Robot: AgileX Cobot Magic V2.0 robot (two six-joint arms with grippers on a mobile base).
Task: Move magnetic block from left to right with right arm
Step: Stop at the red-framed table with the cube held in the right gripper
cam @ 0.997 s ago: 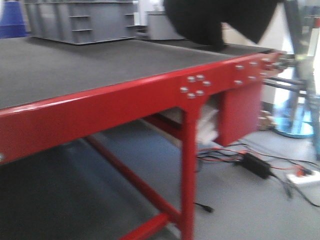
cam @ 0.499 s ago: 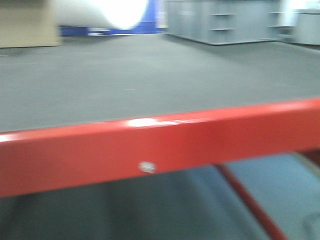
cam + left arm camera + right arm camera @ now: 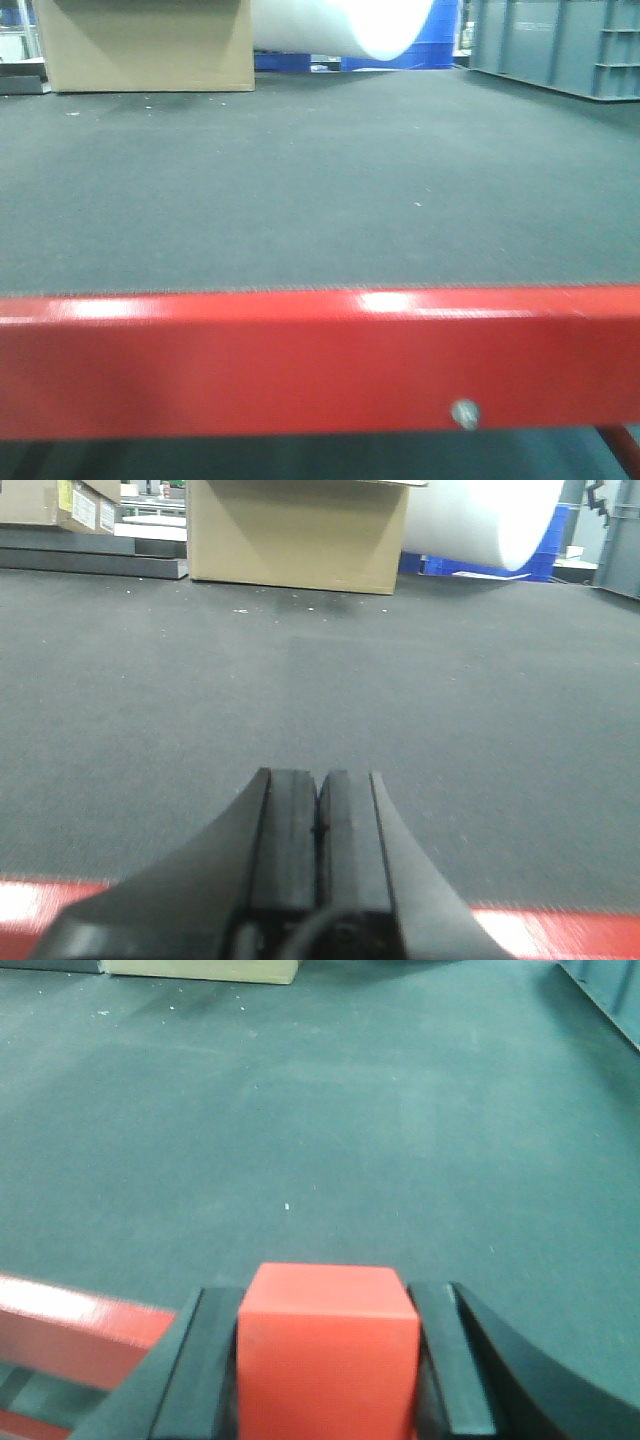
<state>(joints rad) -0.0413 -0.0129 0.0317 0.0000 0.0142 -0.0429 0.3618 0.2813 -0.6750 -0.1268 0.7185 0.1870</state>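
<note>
Right wrist view: my right pincer [image 3: 325, 1295] was clenched on the magnetic block [image 3: 328, 1360], a plain red cube filling the bottom centre of the frame, with a black finger pressed against each side. Beyond it stretched the dark grey mat [image 3: 300, 1110], and a strip of the red table rail [image 3: 70, 1325] showed at lower left, so I judged the block was being held close to the near edge.

Left wrist view: my left pincer [image 3: 318, 780] sat at bottom centre, its pads pressed together with nothing between them.

By my judgement the pick-up was done. Setting the block down on the right side and letting go was left to do.

The bottom of the frame cut off the block's lower part, so I could not tell whether it touched the mat or hung above it. The front view showed no arm and no block, but it did show mat, rail, a cardboard box [image 3: 145, 45] at upper left, a blurred white roll [image 3: 350, 20] at top centre with a blue crate behind it, and a grey-blue crate at upper right. Nothing marked the drop spot.
</note>
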